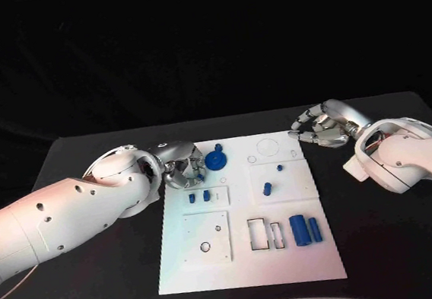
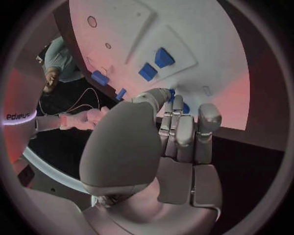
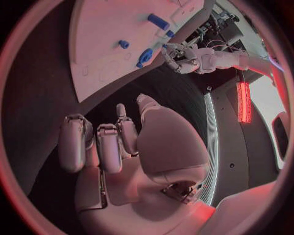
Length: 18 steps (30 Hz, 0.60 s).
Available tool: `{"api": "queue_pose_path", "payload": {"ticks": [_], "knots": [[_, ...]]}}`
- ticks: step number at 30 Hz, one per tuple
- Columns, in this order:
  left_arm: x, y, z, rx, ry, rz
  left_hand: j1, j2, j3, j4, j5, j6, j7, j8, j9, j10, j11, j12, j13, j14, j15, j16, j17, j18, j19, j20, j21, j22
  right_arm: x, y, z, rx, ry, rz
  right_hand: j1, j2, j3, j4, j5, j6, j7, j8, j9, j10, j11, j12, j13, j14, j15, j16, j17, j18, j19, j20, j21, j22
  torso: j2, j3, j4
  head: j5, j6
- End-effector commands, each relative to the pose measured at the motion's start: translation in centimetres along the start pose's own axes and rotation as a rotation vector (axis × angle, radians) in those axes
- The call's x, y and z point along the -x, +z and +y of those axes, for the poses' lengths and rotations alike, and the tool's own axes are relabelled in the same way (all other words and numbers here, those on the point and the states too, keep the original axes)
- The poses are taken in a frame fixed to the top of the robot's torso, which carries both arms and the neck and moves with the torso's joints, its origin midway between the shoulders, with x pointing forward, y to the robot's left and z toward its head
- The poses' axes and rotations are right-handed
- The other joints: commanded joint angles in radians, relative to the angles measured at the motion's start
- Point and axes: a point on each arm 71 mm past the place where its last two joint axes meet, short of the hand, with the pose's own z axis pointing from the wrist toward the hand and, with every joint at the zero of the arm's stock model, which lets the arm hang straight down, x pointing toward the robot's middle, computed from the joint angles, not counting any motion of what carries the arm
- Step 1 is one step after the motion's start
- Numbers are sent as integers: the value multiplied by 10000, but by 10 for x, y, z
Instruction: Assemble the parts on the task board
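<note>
Black tabletop [image 1: 83, 151] carries the white task board [image 1: 254, 263] at its middle, with both arms reaching in from the sides. The left hand [image 1: 178, 165] sits at the board's far left corner; its fingers [image 2: 178, 132] are drawn together over the board edge, and they most likely grip a small blue piece. Just beside them, toward the board's centre, lies the round blue part [image 1: 217, 158], the largest piece and probably the next to be handled. The left hand is clearly the nearer one. The right hand [image 1: 322, 126] hovers off the board's far right corner, fingers [image 3: 104, 147] curled inward on nothing, well apart from that part. Two long blue parts [image 1: 306, 229] lie side by side near the board's near right, long axes running toward the robot. Smaller blue pieces [image 1: 269, 186] lie mid-board.
</note>
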Motion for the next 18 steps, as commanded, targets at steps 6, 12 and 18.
{"api": "queue_pose_path", "payload": {"ticks": [6, 12, 18], "knots": [[-2, 0, 0, 78, -54, 256, -82, -33, -39, -43, 25, 63, -29, -31, -3, 89, -15, -42, -12, 36, -14, 38, -8, -188, 9, 30, -18, -12, -1, 0, 1, 111, -37, 36, -76, 16, 59, 10, 65, -69, -20, 64, 16, -69, 6, -51, 404, 609, -68, -59, 778, 61, -50, -10, -56, 1164, 1, -5, 7, -8, -22], [-4, 3, -1, 31, -89, 308, -81, -31, -37, -49, 24, 73, -32, -35, -4, 104, -18, -56, -12, 24, -16, 30, -36, -186, 2, 29, -23, -15, -1, 0, 2, 121, -36, 40, -76, 16, 59, 10, 65, -69, -20, 64, 16, -69, 6, -51, 404, 609, -68, -59, 778, 61, -50, -10, -56, 1164, 3, -12, 7, -9, -39], [-8, 4, -2, -2, -161, 366, -81, -31, -37, -49, 24, 73, -32, -35, -4, 104, -18, -56, -12, 24, -16, 30, -36, -186, 2, 29, -23, -15, -1, 0, 2, 122, -36, 40, -76, 16, 59, 10, 65, -69, -20, 64, 16, -69, 6, -51, 404, 609, -68, -59, 778, 61, -50, -10, -56, 1164, -2, -9, 5, 1, -44]]}}
